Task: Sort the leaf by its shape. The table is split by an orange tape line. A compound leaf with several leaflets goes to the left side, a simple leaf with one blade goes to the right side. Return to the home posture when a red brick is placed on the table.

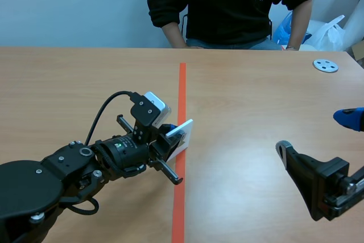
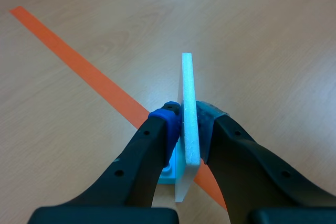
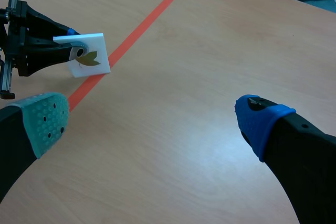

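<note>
Left arm in from the near left, and the left fingers [image 2: 165, 121] are pinching a thin white square card [image 2: 188, 77], a pad pressed flat against each face. From the left wrist the card shows edge-on, standing upright between the two pads. The right wrist view catches its face: a small olive-brown leaf [image 3: 89, 59] sits on it, too small here to tell whether it has one blade or several leaflets.

The card sits right at the orange tape line [image 1: 181, 83], about the middle of the light wooden surface [image 1: 85, 83] and in its near half. It is tilted, with one corner low over the tape. Whether that corner touches the wood, I cannot tell.

Over on the near right, the right fingers [image 3: 260, 121] are spread wide, a grey-green pad on one side and a blue pad on the other, with only bare wood between them. They are well apart from the card.

At the far edge a person in a black top [image 1: 227, 4] sits facing the robot. A flat grey round disc with holes [image 1: 326, 65] lies on the far right of the surface, and a white plastic bag [image 1: 330, 32] shows behind it.
</note>
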You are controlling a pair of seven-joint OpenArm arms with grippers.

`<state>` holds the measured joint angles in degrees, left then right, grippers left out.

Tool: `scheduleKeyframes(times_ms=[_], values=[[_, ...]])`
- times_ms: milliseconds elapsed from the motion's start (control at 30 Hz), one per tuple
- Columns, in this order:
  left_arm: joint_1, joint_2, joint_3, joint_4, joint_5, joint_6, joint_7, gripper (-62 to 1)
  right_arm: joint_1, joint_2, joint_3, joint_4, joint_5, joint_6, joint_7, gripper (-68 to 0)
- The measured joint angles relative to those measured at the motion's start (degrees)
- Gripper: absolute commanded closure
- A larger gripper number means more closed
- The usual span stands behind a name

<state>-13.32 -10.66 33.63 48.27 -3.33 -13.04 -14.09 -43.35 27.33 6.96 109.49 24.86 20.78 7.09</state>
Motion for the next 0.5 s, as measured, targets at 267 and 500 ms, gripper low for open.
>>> scheduleKeyframes(times_ms=[267,500], values=[[2.7,-2.6,-4.1,14.8,-9.7,0.0,10.9,-5.5,0.0,0.0,0.0,0.0,0.0,0.0,0.0,-67.9],[7.1,-6.2,-14.9,25.2,-14.7,0.2,19.3,-5.5,0.0,0.0,0.0,0.0,0.0,0.0,0.0,-67.9]])
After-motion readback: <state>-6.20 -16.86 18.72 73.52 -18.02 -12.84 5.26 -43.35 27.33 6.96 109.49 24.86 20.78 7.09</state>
